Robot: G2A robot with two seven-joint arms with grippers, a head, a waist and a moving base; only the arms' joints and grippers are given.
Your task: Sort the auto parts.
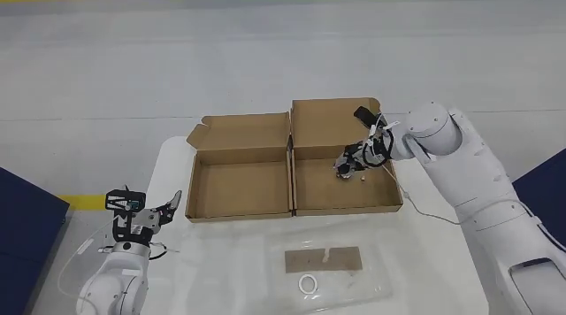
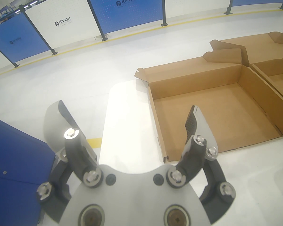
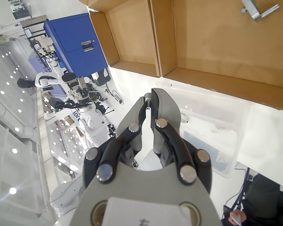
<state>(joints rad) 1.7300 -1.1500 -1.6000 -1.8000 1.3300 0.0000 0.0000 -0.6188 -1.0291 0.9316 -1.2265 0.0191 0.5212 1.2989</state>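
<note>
The right pincer is pressed together on a small silver threaded bolt, which stands pinched between its black ribbed pads. In the top view this pincer hangs over the right-hand open brown cardboard box, near the middle of its floor. A bent silver metal bracket lies flat on that box's floor, well apart from the bolt – in the top view it is a small pale speck just beside the pincer.

The left-hand open brown cardboard box touches the right one along a shared side, lid flaps folded back; its floor is bare.

The left pincer is spread wide, holding nothing. It sits at the left edge of the white worktop, near that box's front corner – seen from above at.

At the near edge of the worktop is a shallow clear plastic tray holding a flat brown cardboard rectangle and a small white ring.
</note>
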